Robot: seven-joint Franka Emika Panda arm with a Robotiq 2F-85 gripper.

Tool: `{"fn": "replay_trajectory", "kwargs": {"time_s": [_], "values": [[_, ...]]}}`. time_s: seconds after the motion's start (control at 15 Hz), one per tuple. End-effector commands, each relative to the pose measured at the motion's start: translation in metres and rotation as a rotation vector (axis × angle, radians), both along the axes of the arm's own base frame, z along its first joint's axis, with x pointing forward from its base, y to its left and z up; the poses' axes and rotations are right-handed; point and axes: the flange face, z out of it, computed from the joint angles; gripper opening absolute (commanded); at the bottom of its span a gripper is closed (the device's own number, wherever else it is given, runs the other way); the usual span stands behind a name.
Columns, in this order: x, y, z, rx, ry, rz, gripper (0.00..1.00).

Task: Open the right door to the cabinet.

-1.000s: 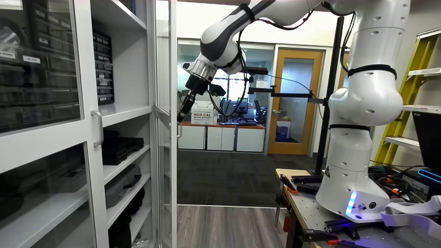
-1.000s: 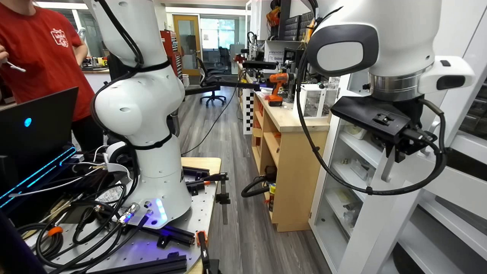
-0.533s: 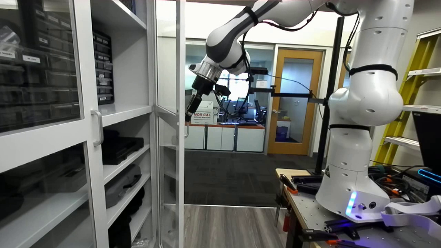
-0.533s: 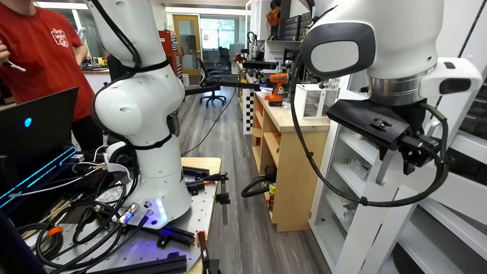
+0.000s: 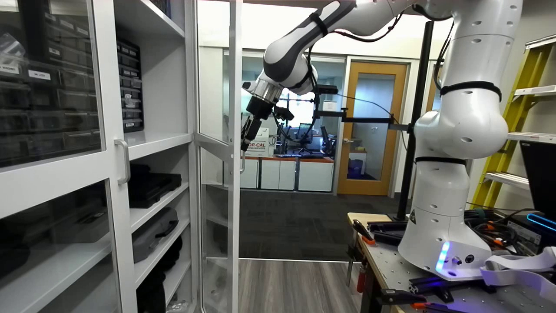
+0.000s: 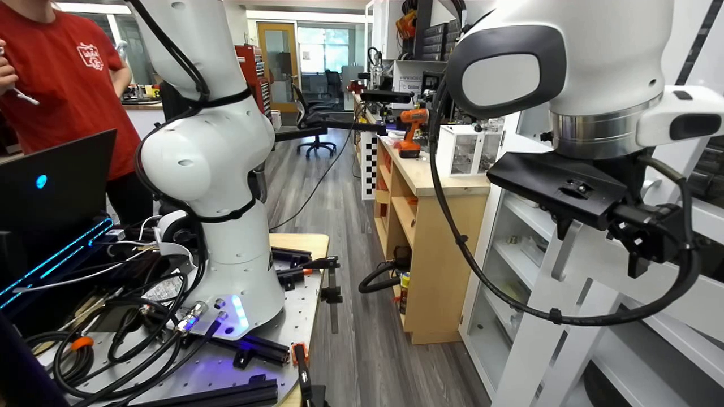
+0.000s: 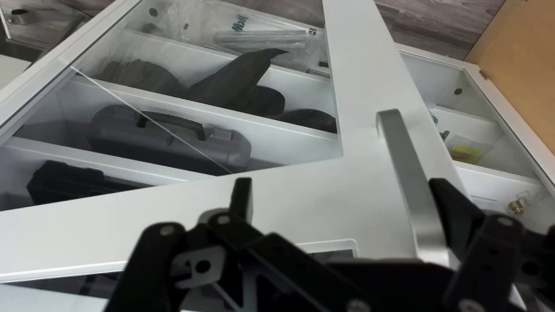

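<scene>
The right door [image 5: 234, 208] of the white cabinet [image 5: 160, 145] stands swung outward, its glass panes framed in white, and shelves show beside it. In the wrist view its silver handle [image 7: 409, 182] runs between the widely spread fingers of my gripper [image 7: 339, 184]. It lies close against the right-hand finger [image 7: 455, 208], with a broad gap to the left-hand one. Whether that finger touches the handle I cannot tell. In an exterior view the gripper [image 5: 246, 141] points down at the top of the handle [image 5: 243, 163].
The cabinet's left door [image 5: 47, 178] has its own handle [image 5: 123, 161]. A wooden workbench [image 6: 447, 265] with an orange drill [image 6: 413, 133] stands beside the cabinet. A black cable [image 6: 509, 305] loops below my wrist. A person in red [image 6: 68, 96] stands behind the laptop.
The right door has swung further outward, and the arm has moved along with it, away from the cabinet. My gripper's fingers have spread from close together to wide apart at the handle.
</scene>
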Motion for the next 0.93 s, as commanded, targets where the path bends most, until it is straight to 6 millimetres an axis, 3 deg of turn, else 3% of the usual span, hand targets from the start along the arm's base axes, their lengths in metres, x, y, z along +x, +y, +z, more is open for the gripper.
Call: {"fn": "replay_trajectory", "kwargs": {"time_s": [0.0,0.27,0.33,0.73,0.87], "values": [[-0.011,-0.026,0.029,-0.035,-0.024,-0.069,1.00],[-0.016,-0.027,0.031,-0.040,0.051,-0.110,1.00],[-0.027,-0.006,0.038,-0.013,0.061,-0.112,1.00],[-0.043,-0.009,0.074,0.003,0.076,-0.218,1.00],[-0.034,-0.010,0.082,-0.032,0.081,-0.276,1.00]]}}
